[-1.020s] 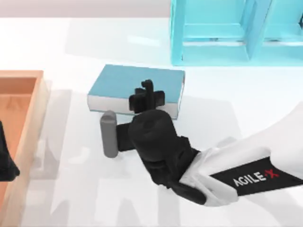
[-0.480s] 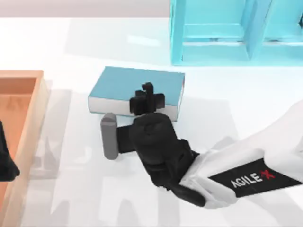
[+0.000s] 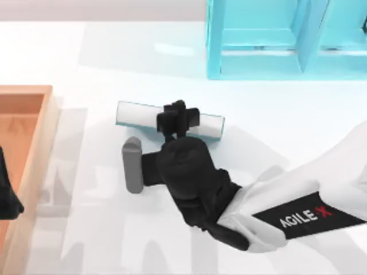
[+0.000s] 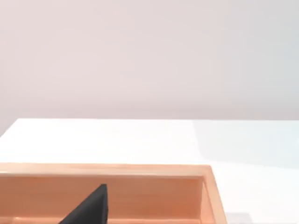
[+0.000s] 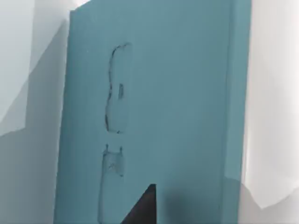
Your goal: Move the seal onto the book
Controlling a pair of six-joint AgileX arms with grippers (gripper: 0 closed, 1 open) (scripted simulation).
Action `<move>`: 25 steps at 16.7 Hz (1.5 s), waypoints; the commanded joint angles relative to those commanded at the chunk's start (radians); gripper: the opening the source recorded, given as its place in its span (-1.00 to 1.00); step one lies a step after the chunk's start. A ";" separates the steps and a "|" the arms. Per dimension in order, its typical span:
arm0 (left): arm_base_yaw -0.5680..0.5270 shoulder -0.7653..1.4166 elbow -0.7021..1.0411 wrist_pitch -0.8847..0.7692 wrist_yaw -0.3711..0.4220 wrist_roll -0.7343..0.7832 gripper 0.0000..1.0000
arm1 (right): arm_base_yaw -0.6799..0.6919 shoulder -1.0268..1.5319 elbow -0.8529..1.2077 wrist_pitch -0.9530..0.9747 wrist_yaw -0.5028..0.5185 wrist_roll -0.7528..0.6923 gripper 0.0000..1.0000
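The book [image 3: 137,114] lies at the table's middle. From above it presents a long white band of page edges with a thin teal strip along the near side, so it stands tilted. In the right wrist view its teal cover [image 5: 187,93] looms very close. My right gripper [image 3: 179,119] is directly over the middle of the book, at its white edge. The seal is hidden. My left gripper [image 3: 8,195] rests parked at the far left edge, over the wooden tray.
A wooden tray [image 3: 28,91] occupies the left side, and its rim [image 4: 140,170] appears in the left wrist view. A cyan shelf unit [image 3: 258,69] stands at the back right. A grey cylinder [image 3: 132,163] sticks out beside my right wrist.
The book's teal cover, broad a second ago, has shrunk to a thin strip with the white page edges turned upward. My right gripper has barely shifted. The left arm has stayed still.
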 joint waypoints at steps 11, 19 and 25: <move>0.000 0.000 0.000 0.000 0.000 0.000 1.00 | 0.001 0.002 -0.001 -0.001 0.000 0.001 1.00; 0.000 0.000 0.000 0.000 0.000 0.000 1.00 | 0.260 -0.118 -0.132 -0.123 0.222 0.149 1.00; 0.000 0.000 0.000 0.000 0.000 0.000 1.00 | 0.400 -0.215 -0.220 -0.205 0.359 0.263 1.00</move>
